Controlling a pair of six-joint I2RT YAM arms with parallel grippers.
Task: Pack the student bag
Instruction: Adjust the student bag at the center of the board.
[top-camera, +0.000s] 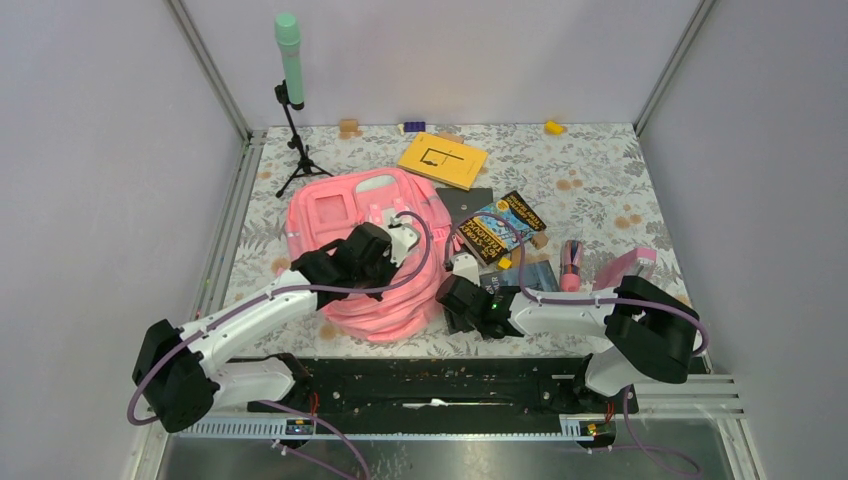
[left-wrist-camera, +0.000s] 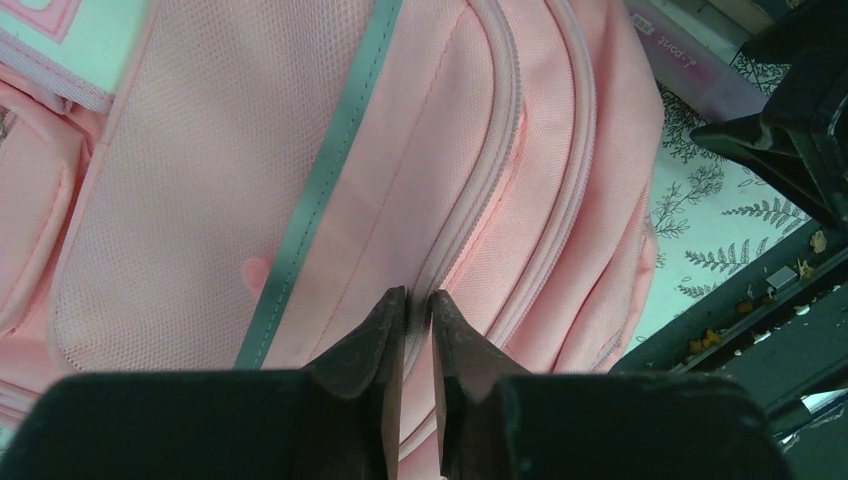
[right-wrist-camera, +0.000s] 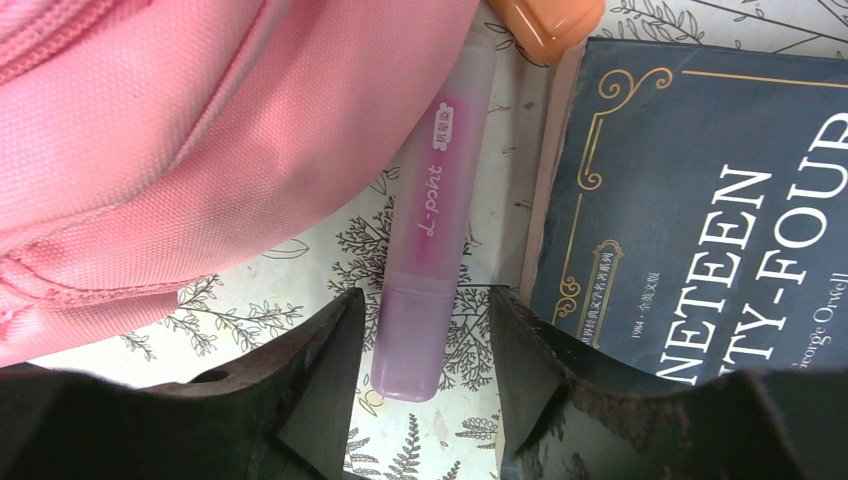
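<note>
Right gripper (right-wrist-camera: 422, 305) open, straddling pink pen (right-wrist-camera: 430, 200) just beside student bag (right-wrist-camera: 200, 120), no contact. Centre, drop, then close. Left gripper (left-wrist-camera: 418, 300) near-closed against the student bag; grip unclear.

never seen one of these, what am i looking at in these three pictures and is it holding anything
This is a robot with two arms bolted to the near edge of a table covered in floral cloth. The wide picture comes from a fixed camera above and behind the arms. The other two come from a small camera on each wrist, so the dark prongs at the bottom are that arm's own fingers. On the table lie a big pink student bag, a yellow book, a dark-blue novel and a pink pen. The left gripper is almost closed, tips at the bag's zip; whether it pinches anything is unclear. The right gripper is open, one finger either side of the pen, not closed on it.
</note>
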